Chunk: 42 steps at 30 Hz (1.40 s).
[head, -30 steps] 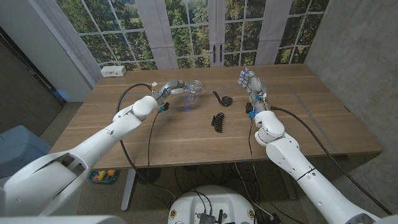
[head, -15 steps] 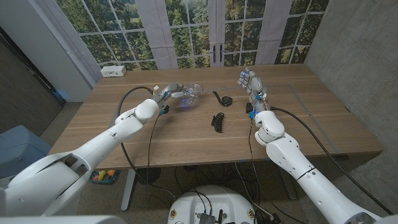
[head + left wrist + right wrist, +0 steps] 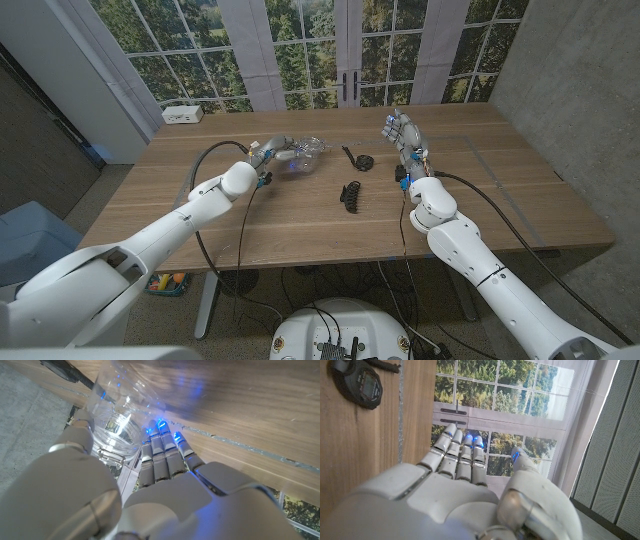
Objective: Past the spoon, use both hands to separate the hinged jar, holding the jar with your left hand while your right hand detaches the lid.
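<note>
We are seeing the left hand (image 3: 268, 149) gripping the clear jar (image 3: 306, 151) at the far middle of the counter (image 3: 480, 200), its fingers (image 3: 161, 457) lying together along the glass. The right hand (image 3: 403, 132) is standing apart, fingers extended side by side, holding nothing. Between them are lying a black watch (image 3: 362, 160) and, nearer, a black hair clip (image 3: 350, 195). A white box (image 3: 183, 114) is sitting at the far left corner.

Indoor scene: you work under soft light, with printed windows (image 3: 340, 50) behind the desk (image 3: 300, 220).
You see faint shadows, straight lines bowed at the edges, blue glints in the blurred clear jar (image 3: 117, 415), and your left hand (image 3: 165, 495) out of focus.
</note>
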Motion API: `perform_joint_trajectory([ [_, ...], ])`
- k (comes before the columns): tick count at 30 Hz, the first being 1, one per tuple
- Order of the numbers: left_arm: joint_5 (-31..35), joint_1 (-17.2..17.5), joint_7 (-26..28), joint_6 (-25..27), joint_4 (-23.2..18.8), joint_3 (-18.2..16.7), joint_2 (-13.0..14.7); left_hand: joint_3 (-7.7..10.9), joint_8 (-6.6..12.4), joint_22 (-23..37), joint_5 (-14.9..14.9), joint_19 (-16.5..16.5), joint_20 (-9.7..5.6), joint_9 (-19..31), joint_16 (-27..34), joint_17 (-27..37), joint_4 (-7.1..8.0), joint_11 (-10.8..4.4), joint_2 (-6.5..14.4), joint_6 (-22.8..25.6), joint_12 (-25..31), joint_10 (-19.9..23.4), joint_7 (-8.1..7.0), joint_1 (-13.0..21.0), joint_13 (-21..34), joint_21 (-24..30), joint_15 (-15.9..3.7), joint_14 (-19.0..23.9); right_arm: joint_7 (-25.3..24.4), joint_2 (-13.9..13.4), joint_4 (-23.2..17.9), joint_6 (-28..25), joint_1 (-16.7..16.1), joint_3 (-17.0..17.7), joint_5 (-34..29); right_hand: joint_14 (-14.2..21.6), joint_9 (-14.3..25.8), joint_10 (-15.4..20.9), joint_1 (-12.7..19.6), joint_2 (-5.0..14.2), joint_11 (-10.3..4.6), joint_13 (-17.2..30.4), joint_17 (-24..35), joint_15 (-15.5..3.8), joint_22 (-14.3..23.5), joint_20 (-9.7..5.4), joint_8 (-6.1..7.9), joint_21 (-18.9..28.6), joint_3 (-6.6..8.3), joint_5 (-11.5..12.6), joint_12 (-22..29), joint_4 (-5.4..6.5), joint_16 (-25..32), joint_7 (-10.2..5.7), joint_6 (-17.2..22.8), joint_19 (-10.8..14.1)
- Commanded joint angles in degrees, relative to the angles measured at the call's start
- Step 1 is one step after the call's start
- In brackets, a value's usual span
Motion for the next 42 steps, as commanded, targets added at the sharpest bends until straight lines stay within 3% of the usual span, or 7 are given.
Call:
perform_joint_trajectory([
  [1, 5.1, -0.8, 2.2, 1.6, -0.2, 2.2, 0.7, -0.39, 8.36, 0.0, 0.1, -0.1, -0.18, 4.3, -0.3, -0.4, -0.50, -14.83, 10.7, 15.8, -0.8, 13.7, -12.18, 12.1, -0.5, -0.2, -12.33, -4.5, 0.4, 0.5, 1.4, 0.7, 0.9, -0.3, -0.1, 0.4, 0.2, 0.0, -0.1, 0.46, 0.36, 0.1, 0.0, 0.20, 0.1, 0.28, -0.15, -0.2, 0.00, -0.2, 0.3, 0.22, 0.2, 0.47, 0.0, -0.1],
  [11, 8.1, -0.7, 1.2, 6.5, -3.9, 2.8, 2.4, -7.23, 0.78, 0.0, -0.3, -3.1, 0.50, 0.8, -2.1, -1.2, 1.47, -14.14, 4.2, 10.6, -5.8, 7.0, -12.67, 5.5, -4.0, -3.5, -10.49, -8.2, 0.8, 1.1, 2.4, 1.1, 1.8, -0.7, -0.1, 0.6, 0.2, 0.0, -0.6, 0.62, 0.53, -0.1, 0.1, 0.39, 0.1, 0.40, -0.29, -0.2, -0.04, -0.3, 0.3, 0.30, 0.3, 0.50, -0.3, 0.0],
  [18, 7.5, -0.5, -1.6, 11.6, -7.0, 2.3, 3.6, -11.80, -11.53, 0.2, -0.6, -11.5, 4.46, 0.4, -3.8, -1.1, 2.43, -9.34, 1.1, -8.0, -9.5, -8.9, -12.96, -3.2, -5.2, -10.3, -5.19, -19.3, 0.8, 1.2, 2.6, 1.0, 2.2, -1.1, -0.5, 0.7, 0.2, 0.0, -0.8, 0.68, 0.61, -0.2, 0.1, 0.47, 0.1, 0.48, -0.34, -0.2, -0.06, -0.4, 0.4, 0.33, 0.4, 0.63, -0.3, 0.0],
  [21, 6.6, -0.7, -4.2, 14.1, -8.6, 2.1, 4.3, -12.65, -15.49, 0.4, -0.6, -17.8, 7.26, 0.6, -3.8, -0.8, 2.71, -5.01, 0.9, -20.0, -9.8, -20.8, -12.32, -7.6, -5.1, -14.6, -1.47, -27.6, 0.8, 1.3, 2.7, 1.1, 2.3, -1.2, -0.6, 0.6, 0.2, -0.2, -0.9, 0.68, 0.47, -0.3, 0.1, 0.52, 0.1, 0.56, -0.37, -0.2, -0.07, -0.4, 0.3, 0.32, 0.4, 0.60, -0.4, 0.0],
  [27, 3.3, -0.6, -7.1, 15.3, -10.2, 0.6, 5.4, -14.18, -15.91, 0.5, -0.4, -27.9, 8.51, 0.0, -4.0, -0.8, 3.22, 0.92, 0.5, -44.2, -9.8, -43.3, -10.44, -16.3, -5.4, -17.8, 4.15, -45.0, 1.0, 1.4, 3.0, 1.4, 2.4, -1.3, -0.7, 0.6, 0.3, -0.2, -1.2, 0.67, 0.57, -0.4, 0.1, 0.55, 0.1, 0.73, -0.48, -0.2, -0.10, -0.5, 0.4, 0.31, 0.4, 0.65, -0.7, -0.1],
  [32, 0.4, 0.9, -5.9, 13.5, -11.5, -1.5, 6.0, -14.56, -16.11, 0.5, -0.1, -33.3, 8.48, -0.1, -4.1, -0.8, 3.44, 3.19, 1.1, -58.0, -10.0, -56.0, -10.15, -20.1, -5.8, -18.0, 5.79, -53.7, 0.9, 1.3, 3.0, 1.3, 2.5, -1.5, -1.3, 0.5, 0.3, -0.3, -1.3, 0.66, 0.71, -0.5, 0.1, 0.74, 0.1, 0.84, -0.52, -0.3, -0.13, -0.6, 0.3, 0.30, 0.4, 0.65, -0.8, -0.2],
  [42, -6.0, 3.8, -5.1, 3.2, -10.6, -5.4, 6.5, -15.03, -14.57, 0.6, -0.1, -33.8, 8.30, -0.3, -3.2, -0.8, 4.35, 1.80, 1.8, -57.5, -9.0, -58.8, -11.56, -23.3, -6.1, -17.2, 4.96, -55.0, 3.1, 0.9, 6.0, 4.8, 3.4, -1.8, -3.2, 0.3, 0.3, -0.7, -2.0, 0.47, 1.00, -0.7, 0.0, 0.91, 0.1, 1.11, -0.68, -0.4, -0.37, -0.9, 0.3, 0.45, 0.4, 0.76, -1.2, -0.2],
])
